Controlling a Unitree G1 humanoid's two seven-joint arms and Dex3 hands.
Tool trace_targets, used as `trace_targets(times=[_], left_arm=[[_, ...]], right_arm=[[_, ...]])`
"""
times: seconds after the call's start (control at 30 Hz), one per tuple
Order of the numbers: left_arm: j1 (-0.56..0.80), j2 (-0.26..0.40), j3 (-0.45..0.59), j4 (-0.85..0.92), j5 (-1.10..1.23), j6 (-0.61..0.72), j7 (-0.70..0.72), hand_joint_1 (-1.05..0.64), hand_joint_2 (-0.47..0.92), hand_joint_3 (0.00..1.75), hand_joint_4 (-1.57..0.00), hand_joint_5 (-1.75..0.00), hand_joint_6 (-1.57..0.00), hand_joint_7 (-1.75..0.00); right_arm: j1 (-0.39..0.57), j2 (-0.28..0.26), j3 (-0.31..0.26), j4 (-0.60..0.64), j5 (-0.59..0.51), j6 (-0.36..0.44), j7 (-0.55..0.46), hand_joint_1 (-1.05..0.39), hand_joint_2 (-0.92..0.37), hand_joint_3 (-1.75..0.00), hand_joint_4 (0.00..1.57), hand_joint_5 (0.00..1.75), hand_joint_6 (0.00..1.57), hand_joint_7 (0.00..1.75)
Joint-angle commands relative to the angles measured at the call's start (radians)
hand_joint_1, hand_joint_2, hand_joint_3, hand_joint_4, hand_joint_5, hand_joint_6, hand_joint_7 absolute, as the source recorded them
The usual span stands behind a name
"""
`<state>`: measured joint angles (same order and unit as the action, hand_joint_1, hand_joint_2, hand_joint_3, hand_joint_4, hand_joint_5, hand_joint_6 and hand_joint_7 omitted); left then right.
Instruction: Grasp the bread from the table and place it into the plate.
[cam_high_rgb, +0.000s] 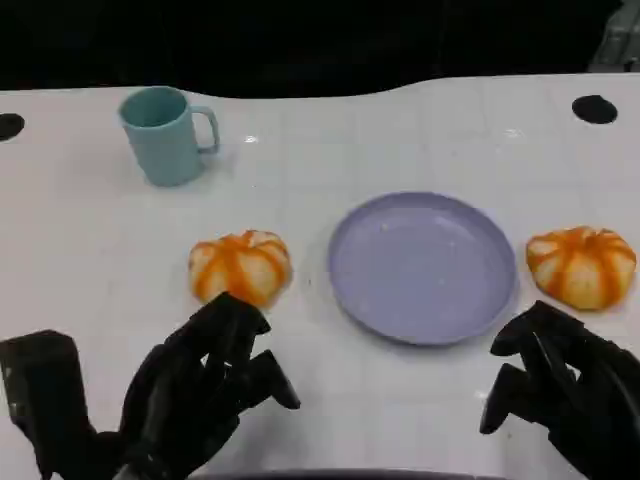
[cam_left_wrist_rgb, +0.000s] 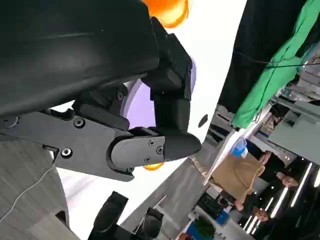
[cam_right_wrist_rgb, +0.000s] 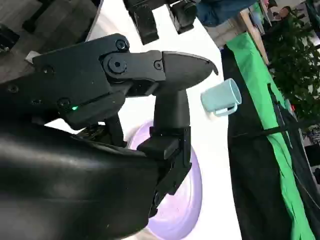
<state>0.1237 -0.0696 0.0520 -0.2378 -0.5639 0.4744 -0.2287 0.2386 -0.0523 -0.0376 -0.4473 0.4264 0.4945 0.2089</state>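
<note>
Two orange-and-white bread buns lie on the white table: the left bun (cam_high_rgb: 240, 267) sits left of the empty purple plate (cam_high_rgb: 422, 265), the right bun (cam_high_rgb: 582, 264) just past its right rim. My left hand (cam_high_rgb: 205, 385) hovers close in front of the left bun, fingers apart and holding nothing. My right hand (cam_high_rgb: 560, 385) hangs near the table's front edge, just short of the right bun, also holding nothing. In the left wrist view a bun (cam_left_wrist_rgb: 167, 10) and the plate (cam_left_wrist_rgb: 145, 102) peek past my fingers (cam_left_wrist_rgb: 170, 115). The right wrist view has the plate (cam_right_wrist_rgb: 182, 205) beyond the fingers (cam_right_wrist_rgb: 170, 110).
A teal mug (cam_high_rgb: 165, 133) stands upright at the back left, also visible as the mug (cam_right_wrist_rgb: 220, 97) in the right wrist view. Black round holes (cam_high_rgb: 594, 108) mark the table's far corners. People (cam_left_wrist_rgb: 260, 165) stand beyond the table.
</note>
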Motion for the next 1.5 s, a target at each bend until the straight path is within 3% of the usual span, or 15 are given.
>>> trace_targets(times=[0.03,0.07,0.1,0.13,0.17,0.27,0.33,0.4,0.53,0.77,0.8,0.87,1.0,1.33,1.5], left_arm=[[-0.004,0.011,0.007,0.001,0.002,-0.009,-0.001,-0.57,0.92,0.46,-0.8,-1.75,-0.57,-1.75],[-0.004,0.011,0.008,0.002,0.002,-0.009,-0.002,-0.57,0.92,0.46,-0.8,-1.75,-0.57,-1.75],[-0.004,0.012,0.008,0.003,0.002,-0.01,-0.004,-0.57,0.92,0.46,-0.8,-1.75,-0.57,-1.75],[-0.004,0.012,0.008,0.003,0.002,-0.012,-0.006,-0.57,0.92,0.46,-0.8,-1.75,-0.57,-1.75],[-0.004,0.012,0.008,0.004,0.002,-0.013,-0.007,-0.57,0.92,0.46,-0.8,-1.75,-0.57,-1.75],[-0.002,0.012,0.005,0.004,0.006,-0.019,-0.009,-0.57,0.92,0.47,-0.8,-1.75,-0.57,-1.75],[-0.003,0.013,0.006,0.005,0.006,-0.021,-0.012,-0.57,0.92,0.47,-0.8,-1.75,-0.57,-1.75],[-0.003,0.013,0.005,0.005,0.008,-0.023,-0.01,-0.57,0.92,0.47,-0.8,-1.75,-0.57,-1.75],[-0.003,0.017,-0.004,0.004,0.029,-0.042,-0.006,-0.58,0.92,0.47,-0.78,-1.75,-0.55,-1.75],[-0.002,0.016,-0.005,0.006,0.032,-0.045,-0.007,-0.58,0.92,0.47,-0.78,-1.75,-0.54,-1.75],[-0.018,0.069,-0.063,0.004,0.202,-0.159,0.029,-0.58,0.92,0.47,-0.78,-1.75,-0.54,-1.75],[-0.039,0.148,-0.147,0.0,0.459,-0.316,0.081,-0.47,0.91,0.18,-0.49,-1.27,-0.44,-0.9],[-0.057,0.216,-0.201,-0.017,0.665,-0.392,0.114,-0.46,0.92,0.07,-0.29,-1.05,-0.46,-0.4],[-0.143,0.355,-0.228,0.017,0.94,-0.516,0.123,-0.48,0.9,0.01,-0.07,-0.89,-0.43,-0.08],[-0.226,0.46,-0.255,0.034,1.171,-0.566,0.135,-0.49,0.85,0.0,-0.01,-0.64,-0.35,-0.02]], right_arm=[[-0.005,-0.01,-0.009,-0.008,0.004,-0.005,-0.004,-0.45,-0.92,-0.39,0.64,1.75,0.49,1.62],[-0.004,-0.008,-0.01,-0.007,0.005,-0.008,-0.003,-0.45,-0.92,-0.39,0.64,1.75,0.49,1.62],[-0.08,-0.007,-0.026,0.197,-0.019,-0.099,0.037,-0.45,-0.92,-0.39,0.64,1.75,0.49,1.62],[-0.13,-0.007,-0.036,0.334,-0.036,-0.162,0.065,-0.5,-0.92,-0.31,0.67,1.69,0.57,1.5],[-0.165,-0.007,-0.043,0.43,-0.048,-0.211,0.086,-0.7,-0.9,-0.16,0.83,1.54,0.81,1.26],[-0.148,-0.005,-0.036,0.397,-0.048,-0.214,0.083,-0.99,-0.86,-0.02,1.25,1.09,1.32,0.72],[-0.127,-0.003,-0.031,0.344,-0.046,-0.201,0.078,-0.99,-0.86,-0.01,1.34,0.99,1.42,0.57],[-0.111,-0.002,-0.027,0.305,-0.043,-0.188,0.074,-0.95,-0.88,-0.01,1.32,1.03,1.41,0.57],[-0.09,-0.003,-0.023,0.251,-0.041,-0.163,0.065,-0.84,-0.92,-0.01,1.17,1.25,1.18,0.93],[-0.089,-0.002,-0.024,0.244,-0.042,-0.155,0.064,-0.84,-0.92,-0.01,1.16,1.26,1.15,0.98],[-0.073,0.002,-0.022,0.196,-0.033,-0.13,0.049,-0.84,-0.92,-0.01,1.16,1.26,1.15,0.98],[-0.051,0.007,-0.018,0.129,-0.022,-0.094,0.028,-0.64,-0.92,-0.17,0.88,1.57,0.83,1.3],[-0.042,0.012,-0.018,0.079,-0.021,-0.05,0.005,-0.56,-0.92,-0.25,0.76,1.68,0.7,1.45],[-0.034,0.013,-0.02,0.033,-0.008,-0.004,-0.018,-0.49,-0.92,-0.29,0.68,1.75,0.61,1.53],[-0.03,0.011,-0.017,0.018,-0.007,0.005,-0.022,-0.46,-0.92,-0.34,0.67,1.75,0.57,1.55]])
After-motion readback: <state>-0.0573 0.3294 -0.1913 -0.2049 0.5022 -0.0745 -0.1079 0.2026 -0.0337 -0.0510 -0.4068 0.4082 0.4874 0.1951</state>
